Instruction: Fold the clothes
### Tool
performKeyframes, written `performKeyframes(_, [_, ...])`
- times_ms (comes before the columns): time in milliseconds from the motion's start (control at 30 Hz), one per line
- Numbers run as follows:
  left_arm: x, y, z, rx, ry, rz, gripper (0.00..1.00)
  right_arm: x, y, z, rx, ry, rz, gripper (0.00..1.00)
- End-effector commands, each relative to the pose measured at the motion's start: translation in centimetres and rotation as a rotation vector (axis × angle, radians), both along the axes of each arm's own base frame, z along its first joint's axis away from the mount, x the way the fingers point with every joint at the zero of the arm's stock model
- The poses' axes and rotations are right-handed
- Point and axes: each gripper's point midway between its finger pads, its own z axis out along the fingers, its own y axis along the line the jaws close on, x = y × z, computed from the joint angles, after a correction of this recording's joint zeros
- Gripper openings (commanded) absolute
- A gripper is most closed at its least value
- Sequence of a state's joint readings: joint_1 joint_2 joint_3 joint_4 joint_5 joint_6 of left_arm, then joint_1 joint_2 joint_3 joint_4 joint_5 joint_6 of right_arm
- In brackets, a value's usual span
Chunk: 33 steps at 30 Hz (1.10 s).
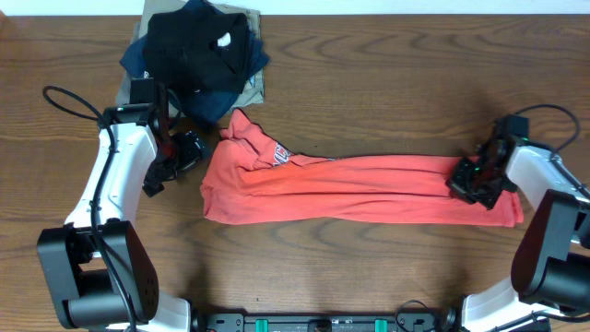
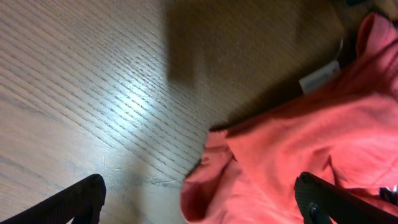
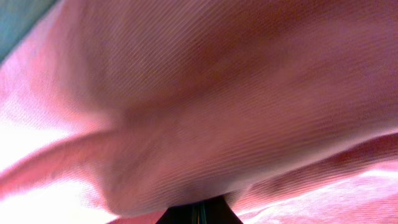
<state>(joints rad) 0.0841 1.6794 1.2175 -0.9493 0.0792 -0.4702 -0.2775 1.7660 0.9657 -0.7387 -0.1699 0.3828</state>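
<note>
The clothes, a red-orange T-shirt (image 1: 359, 189), lie stretched in a long band across the middle of the table, with white lettering (image 1: 279, 155) near the bunched left end. My right gripper (image 1: 475, 180) is shut on the shirt's right end. In the right wrist view the shirt fabric (image 3: 205, 106) fills the frame and is pinched in the shut right gripper (image 3: 199, 214). My left gripper (image 1: 189, 152) stands open just left of the shirt's left edge. In the left wrist view that gripper (image 2: 202, 208) straddles a folded edge of the shirt (image 2: 292, 143) without closing on it, and a white tag (image 2: 320, 76) shows.
A pile of black and navy garments (image 1: 198, 51) sits at the back left on a khaki one (image 1: 253, 88), close behind my left arm. A black cable (image 1: 69, 100) loops at the far left. Bare wood table (image 1: 369, 92) lies behind the shirt.
</note>
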Motion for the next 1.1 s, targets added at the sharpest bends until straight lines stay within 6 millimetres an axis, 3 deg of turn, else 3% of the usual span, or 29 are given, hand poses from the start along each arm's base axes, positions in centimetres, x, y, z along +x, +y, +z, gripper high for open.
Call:
performKeyframes(0, [-0.4,0.0,-0.4,-0.003,0.018,-0.012,0.98,-0.7,-3.8,-0.5,-0.116,0.02,-0.075,0.01])
performKeyframes(167, [-0.4,0.0,-0.4,-0.003,0.018,-0.012,0.98,0.4,-5.7,0.0,-0.131,-0.035,-0.123,0.01])
performKeyframes(300, [-0.4,0.0,-0.4,-0.003,0.017,-0.012,0.98,2.4,-6.5,1.6,-0.131,-0.096,-0.129,0.04])
performKeyframes(367, [-0.4,0.0,-0.4,-0.003,0.017,-0.012,0.98,3.7,-6.4,3.0,-0.111,-0.127,-0.101,0.15])
performKeyframes(467, [-0.4,0.0,-0.4,-0.003,0.017,-0.012,0.98,4.8,-6.9,5.8,-0.109,-0.131,-0.102,0.42])
performKeyframes(567, [-0.4,0.0,-0.4,-0.003,0.018,-0.013,0.98,5.8,-7.3,9.1,-0.113,-0.143,-0.103,0.57])
performKeyframes(600, [-0.4,0.0,-0.4,-0.003,0.018,-0.013,0.98,6.1,-7.5,10.3,-0.116,-0.149,-0.106,0.68])
performKeyframes(633, [-0.4,0.0,-0.4,-0.003,0.018,-0.013,0.98,6.3,-7.7,11.3,-0.119,-0.155,-0.109,0.87])
performKeyframes(667, [-0.4,0.0,-0.4,-0.003,0.018,-0.013,0.98,6.5,-8.1,12.4,-0.124,-0.162,-0.116,0.99])
performKeyframes(833, [-0.4,-0.1,-0.4,-0.004,0.019,-0.013,0.98,6.8,-11.8,15.6,-0.165,-0.223,-0.196,0.99])
performKeyframes(1067, [-0.8,-0.1,-0.8,-0.005,0.032,-0.012,0.98,3.8,-18.8,15.7,-0.335,-0.181,-0.345,0.99])
